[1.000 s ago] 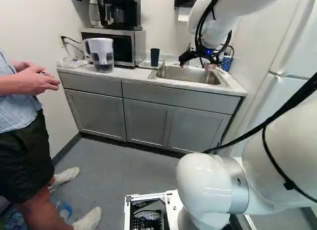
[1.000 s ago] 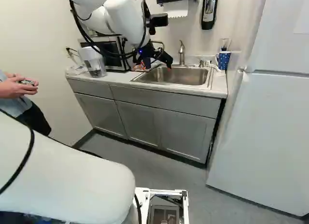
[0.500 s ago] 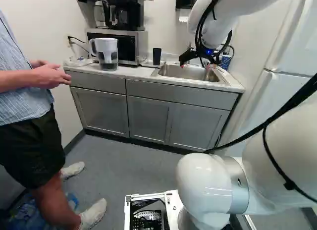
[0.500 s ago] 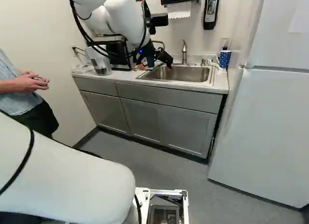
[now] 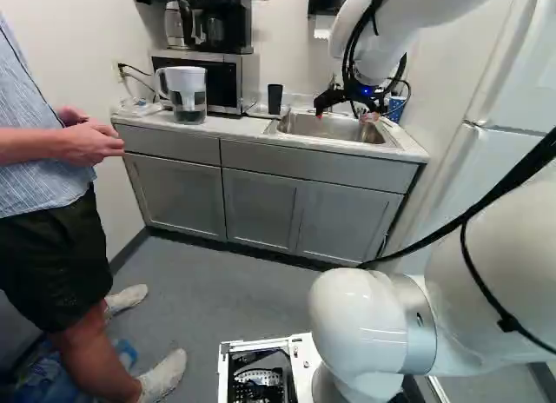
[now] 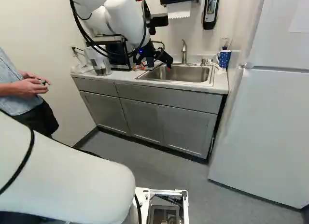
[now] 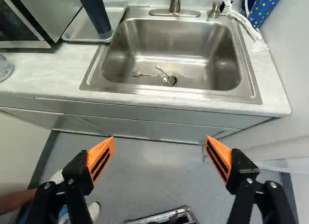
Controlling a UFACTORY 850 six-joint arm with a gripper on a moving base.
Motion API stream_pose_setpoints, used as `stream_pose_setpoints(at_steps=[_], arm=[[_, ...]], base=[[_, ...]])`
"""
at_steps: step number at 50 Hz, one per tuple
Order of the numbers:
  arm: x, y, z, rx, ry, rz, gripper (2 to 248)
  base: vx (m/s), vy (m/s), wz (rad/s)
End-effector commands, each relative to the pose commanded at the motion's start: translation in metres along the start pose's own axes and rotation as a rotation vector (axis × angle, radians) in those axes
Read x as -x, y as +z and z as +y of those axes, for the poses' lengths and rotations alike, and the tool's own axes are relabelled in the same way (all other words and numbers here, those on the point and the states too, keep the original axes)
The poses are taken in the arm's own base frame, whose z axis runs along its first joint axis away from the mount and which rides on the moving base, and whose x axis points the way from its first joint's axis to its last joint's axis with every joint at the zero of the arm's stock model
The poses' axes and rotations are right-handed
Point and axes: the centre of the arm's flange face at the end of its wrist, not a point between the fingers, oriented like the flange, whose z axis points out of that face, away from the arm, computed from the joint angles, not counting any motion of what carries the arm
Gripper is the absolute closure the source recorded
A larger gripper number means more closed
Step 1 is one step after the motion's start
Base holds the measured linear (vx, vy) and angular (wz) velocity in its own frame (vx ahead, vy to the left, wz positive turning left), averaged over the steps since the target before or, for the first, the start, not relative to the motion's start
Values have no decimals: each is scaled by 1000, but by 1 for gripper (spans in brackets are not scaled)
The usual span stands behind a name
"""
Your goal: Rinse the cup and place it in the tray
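Note:
My gripper (image 5: 346, 112) hangs high near the sink's front in the left base view. In the wrist view the gripper (image 7: 160, 142) is open, with its orange-padded fingers wide apart and nothing between them. A dark, tapered cup (image 7: 95, 14) stands on a shallow metal tray (image 7: 77, 28) beside the microwave, clear of the fingers. Beyond the fingers lies the steel sink (image 7: 169, 45), with spoon-like utensils (image 7: 161, 71) around its drain. The faucet (image 6: 184, 52) rises behind the basin.
A water pitcher (image 5: 186, 95) and the microwave (image 5: 221, 82) stand left of the cup. Right of the sink are a dotted blue cup (image 6: 224, 59) and a white brush (image 7: 244, 22). The fridge (image 6: 260, 132) borders the counter. A person (image 5: 43, 151) stands ahead at the left.
The base has moved slightly, shifting the counter and person in both base views between the two earlier moments. The arm holds its pose against its joint, and the gripper stays open.

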Motion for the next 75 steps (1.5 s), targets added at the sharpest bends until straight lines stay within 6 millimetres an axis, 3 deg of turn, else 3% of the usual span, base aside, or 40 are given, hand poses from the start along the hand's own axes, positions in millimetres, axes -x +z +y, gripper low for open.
stream_pose_setpoints(at_steps=[39, 75], arm=[[16, 18, -6, -14, -11, 34, 3], [63, 57, -21, -48, -38, 119, 3]], base=[[0, 0, 0], [0, 0, 0]])
